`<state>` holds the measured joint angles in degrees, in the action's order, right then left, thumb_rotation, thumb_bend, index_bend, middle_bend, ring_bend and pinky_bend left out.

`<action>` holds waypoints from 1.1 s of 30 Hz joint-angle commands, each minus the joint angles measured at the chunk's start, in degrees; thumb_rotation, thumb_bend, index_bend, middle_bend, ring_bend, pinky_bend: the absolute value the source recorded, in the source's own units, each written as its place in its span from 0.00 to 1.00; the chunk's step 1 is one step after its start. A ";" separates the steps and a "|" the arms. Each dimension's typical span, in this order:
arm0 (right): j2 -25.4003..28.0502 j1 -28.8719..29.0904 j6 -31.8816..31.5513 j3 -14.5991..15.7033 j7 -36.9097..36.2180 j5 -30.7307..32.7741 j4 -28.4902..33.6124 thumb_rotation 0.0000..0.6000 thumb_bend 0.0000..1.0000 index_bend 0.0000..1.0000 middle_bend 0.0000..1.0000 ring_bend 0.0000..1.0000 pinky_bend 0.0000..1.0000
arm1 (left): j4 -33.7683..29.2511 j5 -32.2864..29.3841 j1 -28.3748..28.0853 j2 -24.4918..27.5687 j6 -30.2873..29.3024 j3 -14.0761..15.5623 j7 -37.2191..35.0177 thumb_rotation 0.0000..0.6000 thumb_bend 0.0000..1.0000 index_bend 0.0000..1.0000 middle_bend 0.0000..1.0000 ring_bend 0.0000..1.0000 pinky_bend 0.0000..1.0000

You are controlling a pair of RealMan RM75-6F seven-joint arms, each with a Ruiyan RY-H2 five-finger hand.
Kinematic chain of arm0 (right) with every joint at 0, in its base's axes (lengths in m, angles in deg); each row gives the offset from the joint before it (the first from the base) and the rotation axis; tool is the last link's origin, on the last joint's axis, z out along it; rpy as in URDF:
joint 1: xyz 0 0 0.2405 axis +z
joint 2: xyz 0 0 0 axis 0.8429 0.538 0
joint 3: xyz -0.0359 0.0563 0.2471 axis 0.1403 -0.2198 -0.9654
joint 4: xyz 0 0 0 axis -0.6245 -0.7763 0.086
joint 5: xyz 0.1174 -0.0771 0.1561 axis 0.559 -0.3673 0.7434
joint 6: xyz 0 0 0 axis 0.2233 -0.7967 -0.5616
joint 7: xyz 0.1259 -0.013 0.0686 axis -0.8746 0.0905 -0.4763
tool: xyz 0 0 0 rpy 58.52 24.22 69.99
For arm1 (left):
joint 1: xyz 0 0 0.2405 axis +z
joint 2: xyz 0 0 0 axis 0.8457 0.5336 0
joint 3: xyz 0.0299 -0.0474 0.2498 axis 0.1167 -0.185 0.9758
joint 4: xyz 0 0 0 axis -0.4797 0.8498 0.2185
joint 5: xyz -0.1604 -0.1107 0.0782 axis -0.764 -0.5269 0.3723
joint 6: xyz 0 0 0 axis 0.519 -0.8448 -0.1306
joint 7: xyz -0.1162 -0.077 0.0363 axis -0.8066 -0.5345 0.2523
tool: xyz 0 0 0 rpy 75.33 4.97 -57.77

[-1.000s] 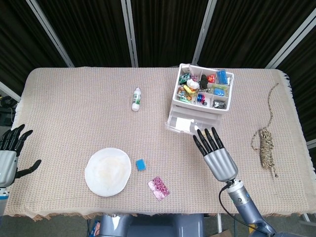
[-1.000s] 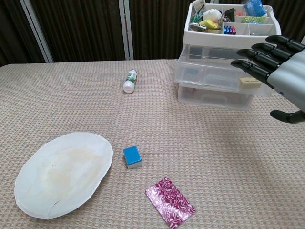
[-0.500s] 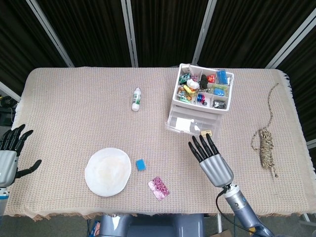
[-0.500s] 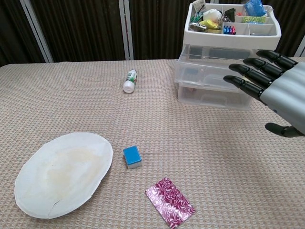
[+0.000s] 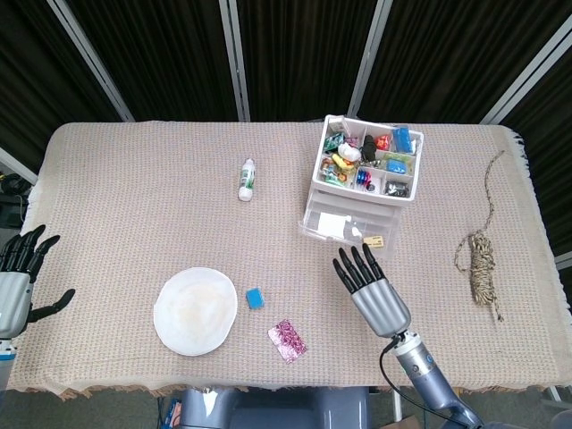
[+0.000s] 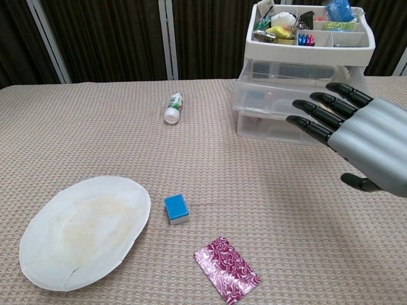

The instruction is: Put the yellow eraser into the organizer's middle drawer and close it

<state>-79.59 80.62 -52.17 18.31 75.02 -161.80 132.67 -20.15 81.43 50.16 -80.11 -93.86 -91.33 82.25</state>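
1. While the right hand (image 5: 371,293) hangs above the desk (image 5: 134,197) just near of the organizer (image 5: 362,183), its dark fingers (image 6: 315,117) lie spread and straight, pointing toward the drawers, and it holds nothing.
2. Its fingertips stop short of the drawer fronts in the head view; in the chest view they overlap the lower part of the organizer.
3. The middle drawer (image 5: 344,228) stands pulled out toward the near side, and the yellow eraser (image 5: 374,240) lies inside it at its right near corner.
4. The organizer's top tray (image 6: 311,35) is crowded with small coloured items.
5. The left hand (image 5: 18,281) sits at the far left edge of the desk, fingers apart and empty.
6. On the near left part of the desk lies a white plate (image 5: 196,310), with a blue block (image 5: 255,298) just to its right and a patterned magenta packet (image 5: 288,340) nearer still.
7. A small white bottle (image 5: 246,180) lies on its side left of the organizer.
8. A bundle of twine (image 5: 481,264) rests near the right edge.
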 commanded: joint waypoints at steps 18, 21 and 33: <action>-2.18 1.33 3.52 -4.51 1.12 4.86 -4.41 1.00 0.13 0.07 0.00 0.00 0.00 | -0.27 -0.28 0.02 0.06 0.15 -0.05 0.14 1.00 0.25 0.12 0.00 0.00 0.00; -2.29 1.40 3.91 -4.93 1.49 5.65 -4.81 1.00 0.13 0.07 0.00 0.00 0.00 | -0.30 -0.31 0.03 0.07 0.14 -0.06 0.11 1.00 0.25 0.12 0.00 0.00 0.00; -2.48 2.33 4.91 -7.09 2.44 8.30 -5.60 1.00 0.13 0.07 0.00 0.00 0.00 | -0.37 -0.42 0.01 0.08 0.23 -0.09 0.19 1.00 0.25 0.12 0.00 0.00 0.00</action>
<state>-82.07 82.87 -47.31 11.36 77.45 -153.64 127.11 -20.52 81.02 50.16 -80.04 -93.62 -91.43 82.43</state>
